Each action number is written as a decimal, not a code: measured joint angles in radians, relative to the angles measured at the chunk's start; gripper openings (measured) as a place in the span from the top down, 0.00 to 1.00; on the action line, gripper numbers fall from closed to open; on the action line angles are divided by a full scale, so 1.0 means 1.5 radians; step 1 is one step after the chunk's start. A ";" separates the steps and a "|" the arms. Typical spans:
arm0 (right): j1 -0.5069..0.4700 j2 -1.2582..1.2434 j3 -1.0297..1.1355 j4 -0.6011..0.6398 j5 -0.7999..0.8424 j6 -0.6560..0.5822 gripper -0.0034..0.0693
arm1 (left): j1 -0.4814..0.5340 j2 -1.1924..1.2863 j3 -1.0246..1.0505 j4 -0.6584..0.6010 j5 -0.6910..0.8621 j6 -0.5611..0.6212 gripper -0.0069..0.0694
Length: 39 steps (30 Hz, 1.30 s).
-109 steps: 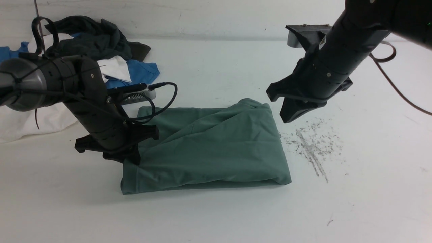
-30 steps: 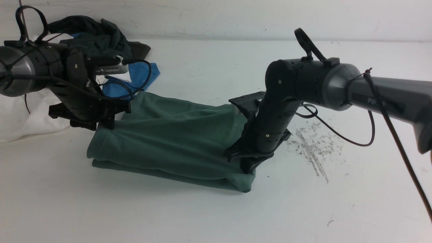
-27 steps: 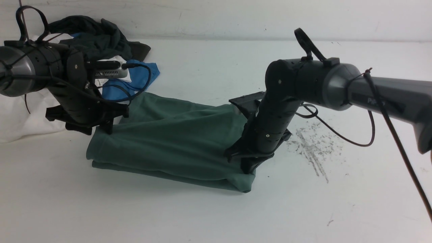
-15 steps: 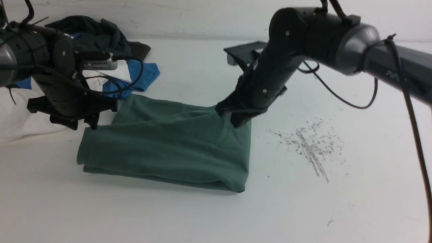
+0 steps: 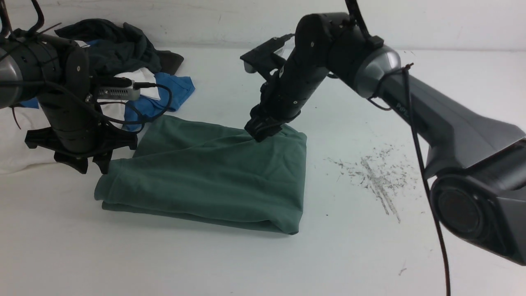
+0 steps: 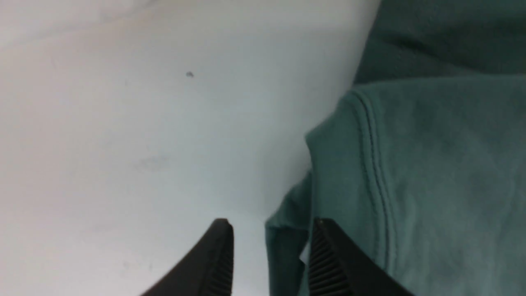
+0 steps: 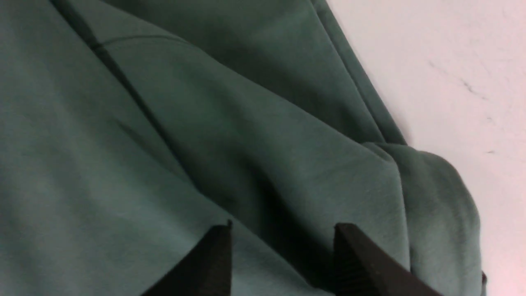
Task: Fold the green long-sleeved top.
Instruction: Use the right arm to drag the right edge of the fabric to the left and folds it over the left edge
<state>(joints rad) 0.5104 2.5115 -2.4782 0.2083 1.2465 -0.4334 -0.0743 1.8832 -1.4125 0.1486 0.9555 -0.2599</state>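
White tabletop [image 5: 370, 255] bears the green long-sleeved top [image 5: 213, 181], seemingly folded. Left gripper [image 6: 269, 257] and right gripper [image 7: 281, 259] stand parted above its edges, empty; next, grip the cloth.

Faint pale lettering [image 5: 400, 108] on right arm [image 5: 444, 123] casing, well back from right end effector [image 5: 263, 133], past the wrist joint. Reads roughly "PiP", remainder too small. No other legible text, wrist views included.

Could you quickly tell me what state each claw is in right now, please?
Left claw: open, an edge of the green top between its jaws, not clamped.
Right claw: open above the top, holding nothing.
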 joint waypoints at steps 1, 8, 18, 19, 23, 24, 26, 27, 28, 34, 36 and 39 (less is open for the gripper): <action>0.000 0.005 -0.004 -0.005 0.000 -0.001 0.42 | -0.004 -0.005 0.001 -0.004 0.006 0.004 0.62; 0.000 0.011 -0.012 -0.066 0.003 -0.001 0.26 | -0.036 -0.032 0.040 -0.099 0.012 0.084 0.89; 0.000 0.025 -0.013 -0.041 0.004 -0.055 0.69 | -0.038 0.002 0.081 -0.130 -0.055 0.096 0.91; 0.000 0.025 -0.013 -0.041 0.004 -0.055 0.71 | -0.038 0.002 0.081 -0.130 -0.055 0.096 0.91; 0.000 0.027 -0.013 -0.035 0.006 -0.057 0.94 | -0.038 0.001 0.081 -0.131 -0.055 0.100 0.91; 0.000 0.024 -0.013 -0.034 0.006 -0.057 0.96 | -0.038 0.000 0.081 -0.131 -0.053 0.100 0.91; 0.000 0.023 -0.016 -0.034 0.007 -0.058 0.96 | -0.038 -0.003 0.081 -0.131 -0.051 0.100 0.91; 0.000 0.022 -0.022 -0.034 0.009 -0.058 0.96 | -0.038 -0.004 0.081 -0.131 -0.050 0.100 0.91; 0.000 0.022 -0.024 -0.034 0.010 -0.058 0.96 | -0.038 -0.004 0.081 -0.131 -0.050 0.100 0.91; -0.009 0.017 -0.092 -0.034 0.012 -0.058 0.96 | -0.038 -0.014 0.081 -0.132 -0.050 0.100 0.91; -0.014 0.014 -0.098 -0.034 0.012 -0.053 0.96 | -0.038 -0.015 0.081 -0.132 -0.050 0.100 0.91; -0.018 0.013 -0.103 -0.034 0.011 -0.046 0.96 | -0.038 -0.015 0.081 -0.134 -0.050 0.100 0.91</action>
<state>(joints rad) 0.4837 2.5312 -2.6323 0.1572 1.2633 -0.5026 -0.1319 1.8604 -1.2916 -0.0518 0.8804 -0.1103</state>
